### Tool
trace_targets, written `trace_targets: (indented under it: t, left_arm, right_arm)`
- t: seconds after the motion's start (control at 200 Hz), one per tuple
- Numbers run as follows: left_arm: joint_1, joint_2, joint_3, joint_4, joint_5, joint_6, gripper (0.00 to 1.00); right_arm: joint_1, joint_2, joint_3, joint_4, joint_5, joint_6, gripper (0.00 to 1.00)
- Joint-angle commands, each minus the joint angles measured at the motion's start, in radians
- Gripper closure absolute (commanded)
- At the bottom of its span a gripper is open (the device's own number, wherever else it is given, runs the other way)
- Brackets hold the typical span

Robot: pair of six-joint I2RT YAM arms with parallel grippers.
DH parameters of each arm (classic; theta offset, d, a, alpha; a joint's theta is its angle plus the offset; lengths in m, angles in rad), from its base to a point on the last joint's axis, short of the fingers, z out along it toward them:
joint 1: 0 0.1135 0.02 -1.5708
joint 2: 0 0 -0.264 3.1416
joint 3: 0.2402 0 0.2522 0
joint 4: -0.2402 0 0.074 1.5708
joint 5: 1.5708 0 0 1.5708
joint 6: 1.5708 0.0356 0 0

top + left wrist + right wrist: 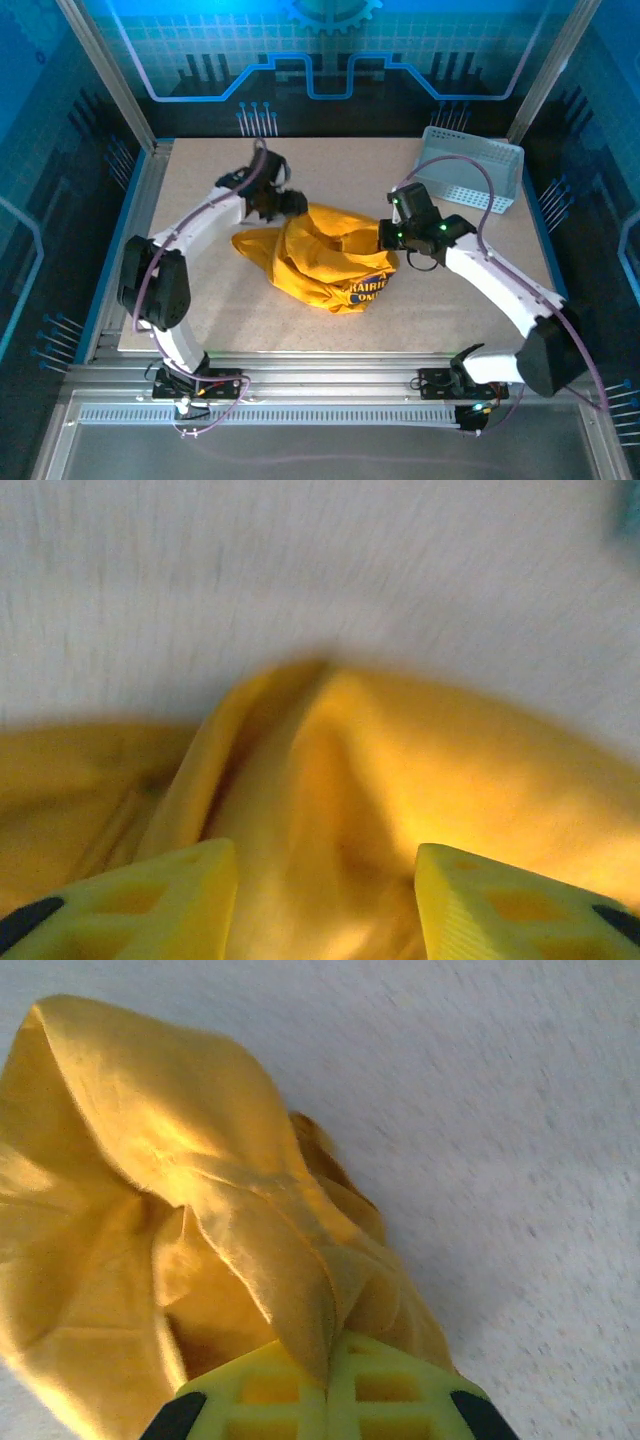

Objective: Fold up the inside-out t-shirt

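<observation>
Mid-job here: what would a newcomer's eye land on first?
The yellow shirt lies crumpled in the middle of the table. The right gripper has its jaws shut on a fold of it; the left gripper hangs at its far-left edge with jaws apart. A grey basket sits at the far right corner.

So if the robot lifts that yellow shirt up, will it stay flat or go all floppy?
Probably floppy: the t-shirt lies in a crumpled heap of soft folds. It would likely sag from wherever it's pinched, as it bunches at the right end effector. Pushed, it would probably wrinkle rather than slide whole.
</observation>
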Motion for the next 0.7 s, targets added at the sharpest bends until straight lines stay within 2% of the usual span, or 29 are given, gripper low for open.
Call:
trace_targets:
  t: [0.0,0.115,0.23,0.405,0.5,0.54,0.695]
  left_arm:
    - [-0.083,-0.205,-0.110,-0.060,-0.142,-0.010,0.42]
    - [-0.185,-0.295,-0.187,-0.031,-0.197,-0.087,0.40]
    - [-0.289,-0.262,-0.185,-0.045,-0.278,-0.111,0.33]
    - [-0.304,-0.131,-0.158,-0.099,-0.332,-0.174,0.30]
    - [-0.303,-0.099,-0.162,-0.076,-0.302,-0.189,0.29]
    - [-0.302,-0.087,-0.163,-0.067,-0.284,-0.195,0.32]
    - [-0.301,-0.066,-0.167,-0.027,-0.247,-0.171,0.58]
  right_arm:
    - [-0.027,-0.030,0.021,-0.033,-0.011,0.042,1.00]
    - [-0.020,-0.069,-0.023,0.037,-0.062,0.026,1.00]
    - [0.004,-0.096,-0.062,0.081,-0.055,0.020,1.00]
    - [0.034,-0.140,-0.079,0.080,-0.004,0.017,1.00]
    - [0.043,-0.155,-0.079,0.076,-0.001,-0.007,1.00]
    - [0.045,-0.149,-0.069,0.058,0.013,-0.011,1.00]
    - [0.045,-0.149,-0.058,0.030,0.080,-0.017,1.00]
